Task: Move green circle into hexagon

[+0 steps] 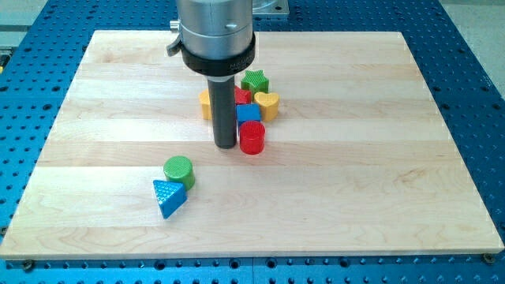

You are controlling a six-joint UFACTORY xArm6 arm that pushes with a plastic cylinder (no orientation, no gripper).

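Observation:
A green circle block (pixel 179 170) sits at the lower left of the wooden board, touching a blue triangle block (pixel 168 197) just below it. A cluster lies near the board's upper middle: a red cylinder (pixel 252 138), a blue block (pixel 248 113), a yellow heart (pixel 267 104), a green star (pixel 254 80), a red block (pixel 242 96) and a yellow block (pixel 205 104) partly hidden behind the rod. My tip (pixel 225 145) rests just left of the red cylinder, up and to the right of the green circle.
The wooden board (pixel 379 181) lies on a blue perforated table (pixel 473 47). The arm's grey body (pixel 215 31) rises at the view's top and hides part of the cluster.

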